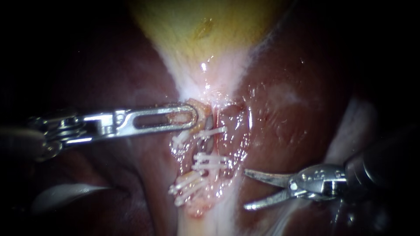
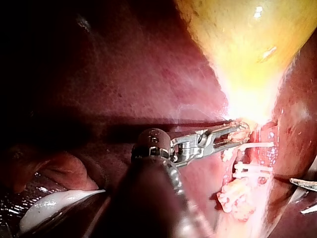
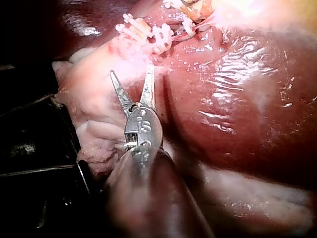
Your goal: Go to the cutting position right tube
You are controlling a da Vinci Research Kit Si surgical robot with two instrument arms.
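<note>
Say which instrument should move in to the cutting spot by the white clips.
Right. The right slender metal instrument is free, its pointed blades open and aimed at the white plastic clips. The left slotted-jaw instrument is shut on pale tissue above them.

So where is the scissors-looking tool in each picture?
Endoscope view: the right instrument comes in from the lower right, blades open, beside the white clips.
Left wrist view: only its blade tips peek in, beyond the clips.
Right wrist view: it is the near instrument, blades open toward the clips.
Shared landmark: the white clips.
</note>
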